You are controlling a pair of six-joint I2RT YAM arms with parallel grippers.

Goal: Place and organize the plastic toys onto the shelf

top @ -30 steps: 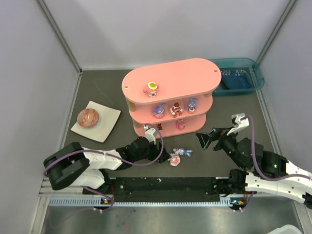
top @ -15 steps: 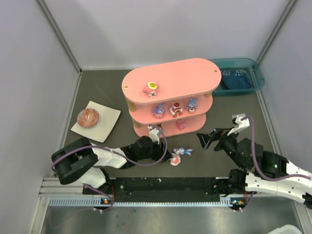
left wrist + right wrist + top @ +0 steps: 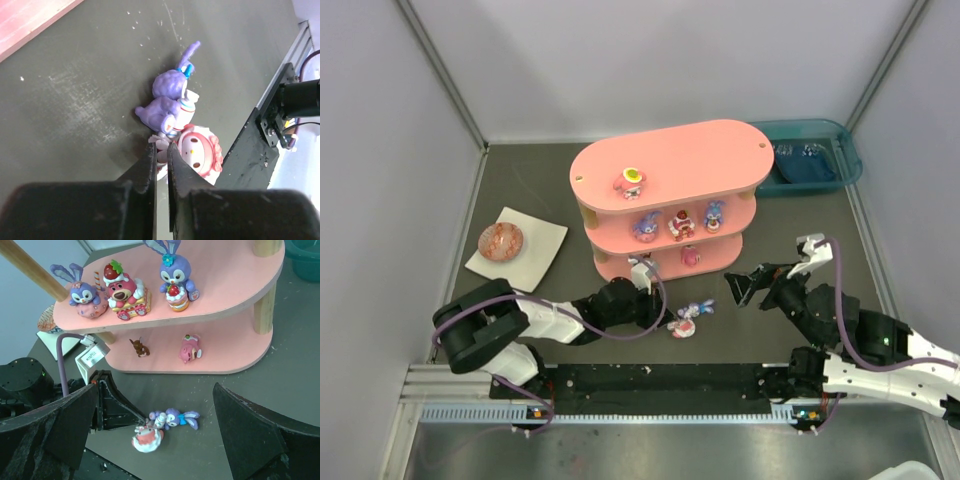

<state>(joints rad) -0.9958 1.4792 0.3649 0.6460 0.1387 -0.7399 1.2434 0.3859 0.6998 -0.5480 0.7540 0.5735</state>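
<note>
Two robot arms, the left arm [image 3: 535, 318] and the right arm [image 3: 895, 348], had white link covers, black joints, looping purple cables [image 3: 841, 300] and black wedge-shaped jaws.

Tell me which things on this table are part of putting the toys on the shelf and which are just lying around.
For the job: the pink shelf; the toys already on its tiers; the purple bunny and the pink-and-white toy lying on the table.
Just lying about: the speckled ball; the white plate under it; the teal bin.
</note>
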